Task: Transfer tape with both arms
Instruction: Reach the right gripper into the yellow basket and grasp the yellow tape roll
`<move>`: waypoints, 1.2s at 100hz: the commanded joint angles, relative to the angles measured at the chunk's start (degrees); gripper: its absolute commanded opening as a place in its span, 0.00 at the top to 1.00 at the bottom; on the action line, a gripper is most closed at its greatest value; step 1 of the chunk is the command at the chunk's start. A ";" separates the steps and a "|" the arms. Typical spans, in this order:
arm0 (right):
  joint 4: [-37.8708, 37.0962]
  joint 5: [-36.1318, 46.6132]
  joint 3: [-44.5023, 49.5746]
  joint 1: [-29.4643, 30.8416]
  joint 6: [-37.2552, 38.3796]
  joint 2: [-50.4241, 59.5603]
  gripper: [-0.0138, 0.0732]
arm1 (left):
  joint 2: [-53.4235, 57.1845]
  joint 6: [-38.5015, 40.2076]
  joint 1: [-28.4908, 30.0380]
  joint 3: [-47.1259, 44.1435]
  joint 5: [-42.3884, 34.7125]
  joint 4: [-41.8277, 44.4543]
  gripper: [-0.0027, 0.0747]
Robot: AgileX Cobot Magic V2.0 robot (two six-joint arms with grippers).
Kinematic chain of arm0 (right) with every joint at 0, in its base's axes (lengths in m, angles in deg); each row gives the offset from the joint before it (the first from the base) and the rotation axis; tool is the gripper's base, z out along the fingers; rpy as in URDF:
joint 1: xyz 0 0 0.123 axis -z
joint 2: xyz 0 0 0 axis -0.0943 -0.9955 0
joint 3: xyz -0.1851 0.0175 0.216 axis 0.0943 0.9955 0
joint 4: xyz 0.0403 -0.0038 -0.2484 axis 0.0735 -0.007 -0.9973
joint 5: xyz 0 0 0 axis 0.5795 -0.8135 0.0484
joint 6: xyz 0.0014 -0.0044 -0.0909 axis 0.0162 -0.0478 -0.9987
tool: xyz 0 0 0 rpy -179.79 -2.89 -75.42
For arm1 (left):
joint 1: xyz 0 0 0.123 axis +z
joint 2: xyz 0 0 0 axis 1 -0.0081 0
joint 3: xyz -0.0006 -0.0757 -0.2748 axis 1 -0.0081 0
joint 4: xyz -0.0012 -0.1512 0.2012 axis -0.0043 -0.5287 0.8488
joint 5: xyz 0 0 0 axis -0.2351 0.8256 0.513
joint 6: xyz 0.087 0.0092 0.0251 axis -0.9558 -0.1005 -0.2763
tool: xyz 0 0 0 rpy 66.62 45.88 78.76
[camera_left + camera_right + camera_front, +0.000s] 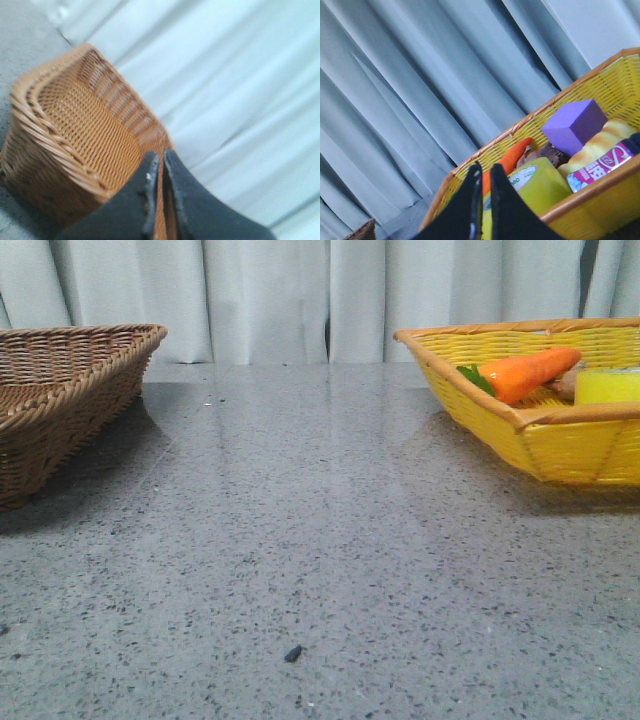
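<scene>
No arm shows in the front view; both stay out of that shot. On the left wrist camera, the left gripper [159, 165] has its two dark fingers [137, 200] pressed nearly together, only a thin slit between them, nothing held, tips up off the table. On the right wrist camera, the right gripper [484, 172] looks the same: black fingers [505, 210] drawn close, a narrow gap, nothing pinched, tips in the air.

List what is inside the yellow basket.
The yellow basket holds the tape, a carrot, a purple block, a bread-like roll and a packet. Its floor is hidden.
</scene>
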 commanded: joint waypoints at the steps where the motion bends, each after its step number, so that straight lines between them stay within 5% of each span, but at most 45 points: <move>1: 0.80 1.51 -5.20 0.42 -0.56 0.20 0.90 | 1.56 -0.65 0.15 1.10 -6.80 -6.19 0.99; 8: -0.64 -3.61 -10.11 0.42 -0.56 -2.46 0.89 | 1.08 -4.14 0.15 4.13 -4.37 1.69 0.99; 21: -9.91 -17.92 -21.71 0.42 -0.56 -13.56 0.89 | -3.56 -9.61 0.15 14.55 14.27 22.23 0.94; 34: -19.66 -33.24 -35.05 0.42 -0.56 -27.67 0.82 | -12.02 -12.32 0.15 23.89 26.39 31.66 0.59; 40: -20.41 -37.76 -40.31 -0.51 -0.56 -34.14 0.69 | -15.77 -12.32 0.15 27.16 27.22 32.44 0.41; 47: -20.56 -42.88 -46.64 -1.47 -0.56 -40.66 0.50 | -19.91 -12.32 0.15 30.28 28.40 32.32 0.33; 58: -23.05 -52.04 -56.87 -2.78 -0.56 -50.78 0.29 | -24.65 -12.32 0.15 33.12 29.05 32.07 0.33; 78: -27.89 -75.34 -75.40 -3.71 -0.56 -69.24 0.30 | -26.54 -12.32 0.15 33.61 29.16 28.91 0.33; 120: -29.25 -80.67 -83.14 -3.71 0.55 -87.62 0.30 | -26.54 -12.32 -2.83 33.61 29.28 26.87 0.33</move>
